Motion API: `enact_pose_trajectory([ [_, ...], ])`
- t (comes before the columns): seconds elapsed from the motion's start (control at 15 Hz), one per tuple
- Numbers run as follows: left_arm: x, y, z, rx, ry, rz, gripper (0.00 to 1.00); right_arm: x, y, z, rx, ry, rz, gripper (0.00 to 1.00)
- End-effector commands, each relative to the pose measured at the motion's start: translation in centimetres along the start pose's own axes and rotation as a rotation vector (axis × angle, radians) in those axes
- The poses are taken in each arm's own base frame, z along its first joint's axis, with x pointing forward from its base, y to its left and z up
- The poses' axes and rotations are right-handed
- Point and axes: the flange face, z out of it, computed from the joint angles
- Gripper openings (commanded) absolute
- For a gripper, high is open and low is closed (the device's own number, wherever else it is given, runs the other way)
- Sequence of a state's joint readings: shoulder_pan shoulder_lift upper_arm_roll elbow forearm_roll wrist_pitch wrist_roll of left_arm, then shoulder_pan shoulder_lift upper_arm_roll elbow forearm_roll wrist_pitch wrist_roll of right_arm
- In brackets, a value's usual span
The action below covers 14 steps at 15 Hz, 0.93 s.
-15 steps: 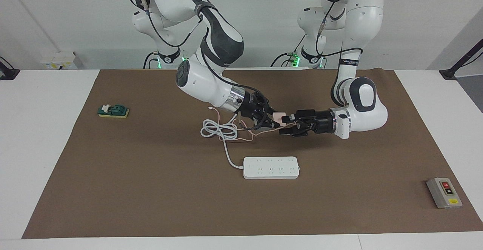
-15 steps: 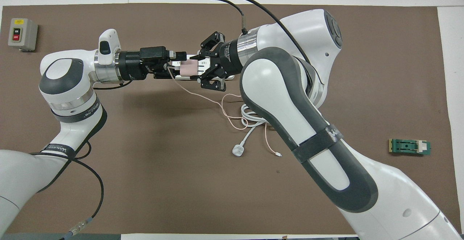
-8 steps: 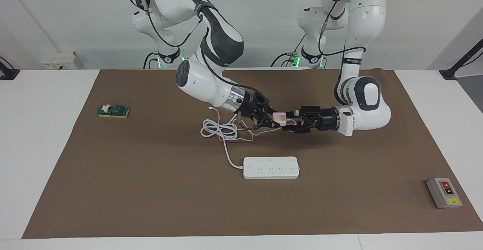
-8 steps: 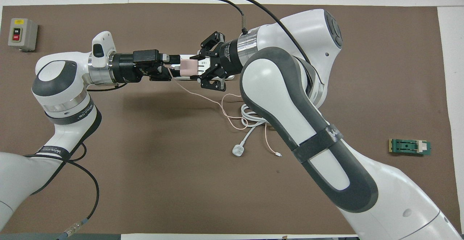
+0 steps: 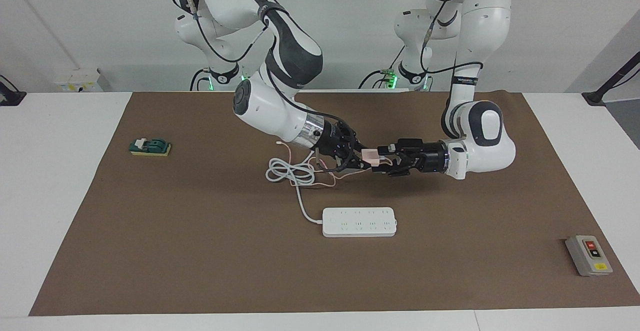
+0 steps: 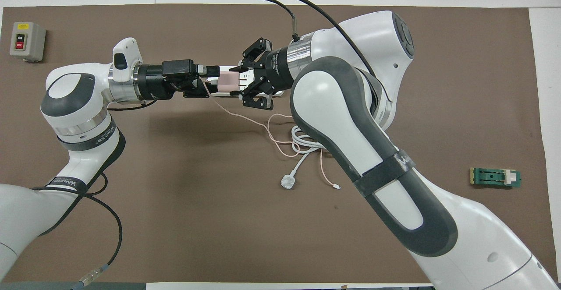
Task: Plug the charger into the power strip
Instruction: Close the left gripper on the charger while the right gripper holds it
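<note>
The pale pink charger point(image 5: 371, 155) hangs in the air between both grippers, over the brown mat, and also shows in the overhead view point(image 6: 228, 81). My right gripper point(image 5: 361, 157) point(image 6: 245, 81) is shut on its pronged end. My left gripper point(image 5: 384, 159) point(image 6: 209, 80) faces it from the left arm's end, open, its fingers straddling the charger's cable end. The thin pink cable point(image 6: 263, 125) trails down to the mat. The white power strip point(image 5: 359, 221) lies flat on the mat, farther from the robots than the grippers. In the overhead view the grippers mostly cover it.
The strip's thick white cord point(image 5: 290, 171) lies coiled nearer the robots, ending in a round white plug point(image 6: 288, 181). A grey button box point(image 5: 588, 255) sits at the left arm's end. A green and yellow block point(image 5: 150, 146) sits at the right arm's end.
My left gripper drew back a little from the charger, then moved in again to its cable end. My right gripper and the charger have stayed in place.
</note>
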<state>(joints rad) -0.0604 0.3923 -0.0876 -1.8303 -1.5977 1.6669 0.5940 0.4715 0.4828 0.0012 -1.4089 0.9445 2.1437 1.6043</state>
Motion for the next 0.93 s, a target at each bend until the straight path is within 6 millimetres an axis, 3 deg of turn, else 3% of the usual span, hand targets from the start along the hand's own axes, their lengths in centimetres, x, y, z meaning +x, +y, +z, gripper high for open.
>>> enact_pose_trajectory([
  [0.0, -1.28, 0.13, -0.08, -0.021, 0.010, 0.011, 1.00, -0.12, -0.49, -0.31, -0.007, -0.035, -0.012, 0.00],
  [0.13, -1.41, -0.04, -0.08, -0.022, 0.011, 0.011, 1.00, -0.13, -0.49, -0.31, -0.007, -0.037, -0.011, 0.00],
  [0.27, -1.47, -0.18, -0.20, -0.019, 0.014, 0.010, 0.91, -0.13, -0.49, -0.31, -0.007, -0.037, -0.011, 0.00],
  [0.4, -1.49, -0.18, -0.18, -0.019, 0.012, 0.008, 0.39, -0.13, -0.49, -0.31, -0.007, -0.037, -0.011, 0.00],
  [0.66, -1.47, -0.18, -0.28, -0.019, 0.014, 0.008, 0.03, -0.13, -0.49, -0.31, -0.007, -0.037, -0.011, 0.00],
  [0.86, -1.38, 0.08, -0.58, -0.023, 0.015, 0.008, 0.00, -0.07, -0.49, -0.28, -0.007, -0.036, -0.013, 0.00],
])
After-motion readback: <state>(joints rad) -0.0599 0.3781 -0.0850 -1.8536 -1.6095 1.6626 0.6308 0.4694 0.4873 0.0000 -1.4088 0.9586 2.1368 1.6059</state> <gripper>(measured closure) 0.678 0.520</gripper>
